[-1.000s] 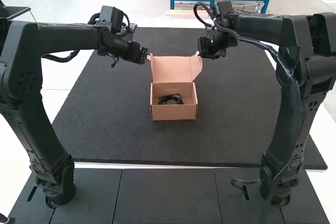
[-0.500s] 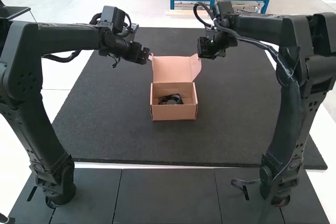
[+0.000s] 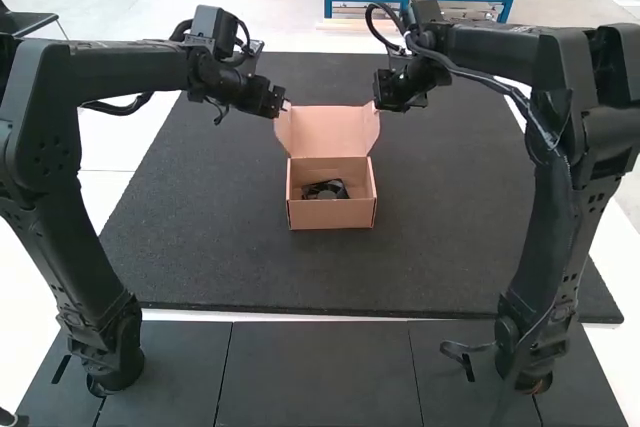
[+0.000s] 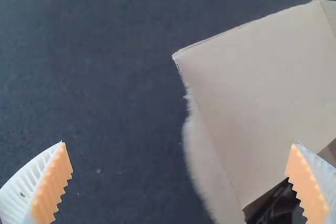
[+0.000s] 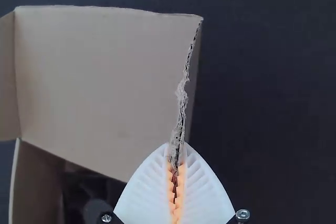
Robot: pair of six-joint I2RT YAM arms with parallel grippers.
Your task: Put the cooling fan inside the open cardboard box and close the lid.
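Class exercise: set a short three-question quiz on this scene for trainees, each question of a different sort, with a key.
1. True or false: the fan lies inside the box.
2. Which one grips the lid? A) left end effector B) right end effector C) both
3. Fill in: the left end effector's state is ____.
Key: 1 true; 2 B; 3 open.
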